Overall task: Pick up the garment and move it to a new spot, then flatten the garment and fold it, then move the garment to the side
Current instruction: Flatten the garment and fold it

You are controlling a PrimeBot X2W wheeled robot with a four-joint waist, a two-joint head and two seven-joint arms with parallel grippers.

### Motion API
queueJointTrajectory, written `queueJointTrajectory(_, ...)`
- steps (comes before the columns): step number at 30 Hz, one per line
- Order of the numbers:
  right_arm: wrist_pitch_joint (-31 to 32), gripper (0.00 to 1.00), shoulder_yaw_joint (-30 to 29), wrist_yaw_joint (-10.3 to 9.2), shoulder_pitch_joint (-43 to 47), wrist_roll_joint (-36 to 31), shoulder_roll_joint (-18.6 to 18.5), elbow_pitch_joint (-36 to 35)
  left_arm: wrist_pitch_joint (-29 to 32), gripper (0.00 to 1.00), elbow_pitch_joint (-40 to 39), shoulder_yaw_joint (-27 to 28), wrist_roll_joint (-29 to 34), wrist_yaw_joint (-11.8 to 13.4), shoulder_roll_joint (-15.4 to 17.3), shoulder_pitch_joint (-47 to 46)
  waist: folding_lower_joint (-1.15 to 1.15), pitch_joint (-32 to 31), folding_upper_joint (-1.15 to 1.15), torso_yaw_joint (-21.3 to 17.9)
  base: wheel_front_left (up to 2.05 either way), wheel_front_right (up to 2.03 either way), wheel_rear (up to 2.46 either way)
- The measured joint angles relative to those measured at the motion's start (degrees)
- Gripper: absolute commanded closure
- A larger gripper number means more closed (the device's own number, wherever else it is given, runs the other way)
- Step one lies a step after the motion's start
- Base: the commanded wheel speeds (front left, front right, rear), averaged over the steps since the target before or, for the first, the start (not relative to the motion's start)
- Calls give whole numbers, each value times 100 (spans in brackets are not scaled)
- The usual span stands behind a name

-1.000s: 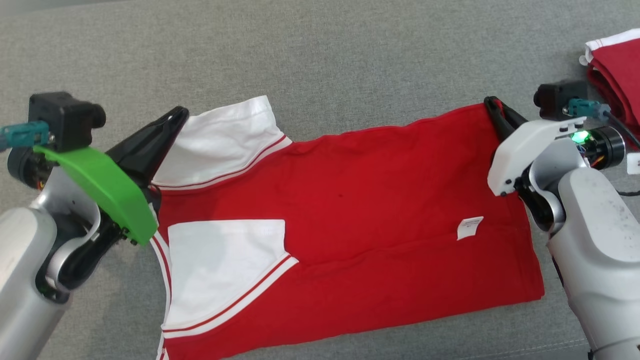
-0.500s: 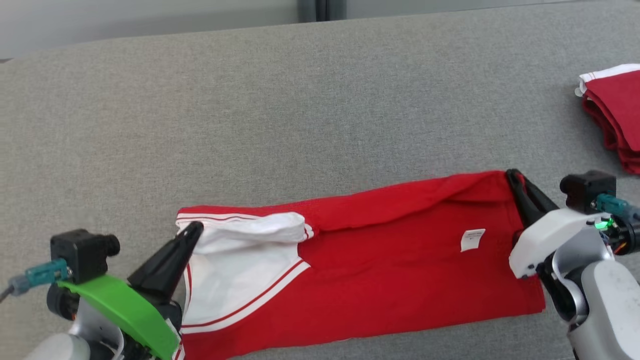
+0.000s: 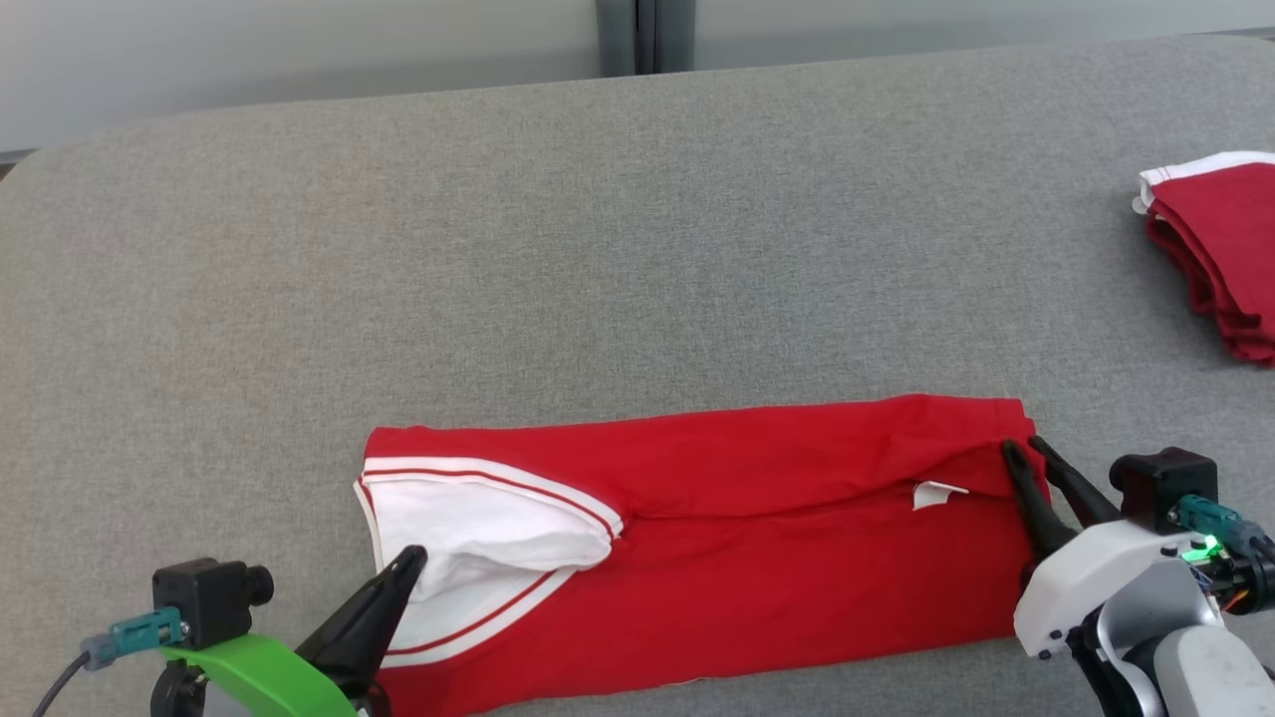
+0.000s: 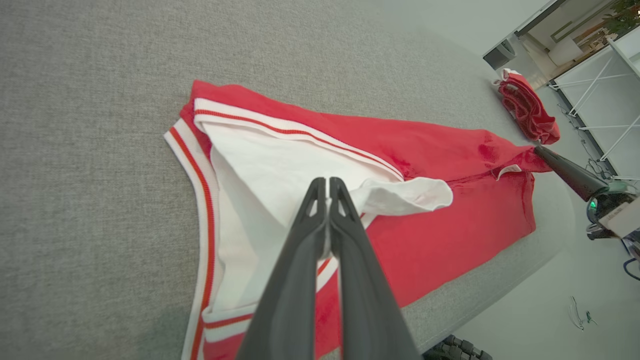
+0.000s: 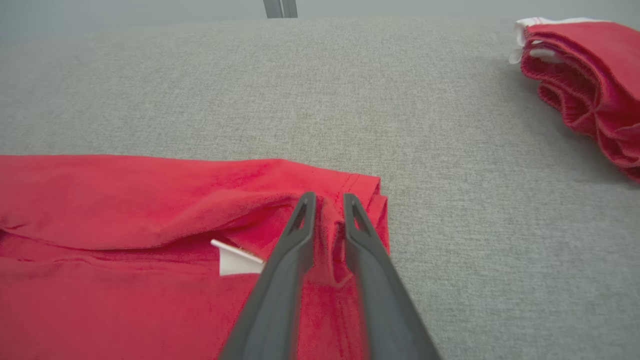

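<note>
The garment [image 3: 747, 558] is a red shirt with white, red-striped sleeves, lying as a long band near the front edge of the grey surface, its far half folded over toward me. My left gripper [image 3: 411, 556] is shut on the white sleeve at the band's left end; in the left wrist view the garment [image 4: 450, 210] spreads beyond the closed left gripper [image 4: 327, 181]. My right gripper [image 3: 1024, 448] sits at the right end's hem, its jaws slightly apart. In the right wrist view a ridge of the garment [image 5: 125, 200] stands inside the right gripper [image 5: 328, 197]. A white label [image 5: 235, 262] lies beside it.
A pile of folded red clothes [image 3: 1215, 249] lies at the far right, also seen as the pile [image 5: 585, 75] in the right wrist view. Grey surface [image 3: 598, 249] stretches behind the garment to a pale wall. The surface's front edge runs just below the garment.
The camera has tilted up. Both grippers drew the garment's far edge over toward me, halving its depth. The right gripper's jaws have parted a little; the left stays shut.
</note>
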Motion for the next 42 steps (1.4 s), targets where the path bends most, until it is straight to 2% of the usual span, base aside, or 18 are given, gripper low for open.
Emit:
queueJointTrajectory(1,-34,0,-14,0,49,-1,24,-5,-46,61,42,1,-2,0,-38,8,0,-17,0,-5,0,0,0)
queueJointTrajectory(2,-60,0,-43,-1,104,-2,55,-14,-85,27,88,-4,-5,0,-69,42,0,-34,0,-11,0,0,0)
queueJointTrajectory(3,-103,0,-65,0,164,-2,66,-20,-124,0,127,-3,-22,0,-103,74,0,-49,0,-17,0,0,0)
queueJointTrajectory(10,-299,0,-411,0,543,-126,156,19,-544,0,386,85,-23,130,-221,360,0,-189,0,-60,0,0,0)
queueJointTrajectory(16,-403,0,-668,0,629,-151,294,26,-1116,0,542,372,235,387,-413,409,0,-327,0,-73,0,0,0)
queueJointTrajectory(21,-434,0,-709,0,608,-165,380,7,-1282,0,713,481,776,572,-739,353,0,-451,0,-48,0,0,0)
queueJointTrajectory(26,-443,0,-688,0,430,-247,426,87,-1313,0,805,643,1062,686,-1172,224,0,-572,0,14,0,0,0)
queueJointTrajectory(33,-480,0,-723,0,115,-416,560,682,-1329,0,881,699,1475,698,-1485,100,0,-613,0,136,0,0,0)
queueJointTrajectory(42,-942,0,-786,0,-237,-584,605,1824,-1336,0,953,803,1636,669,-1545,90,0,-559,0,224,0,0,0)
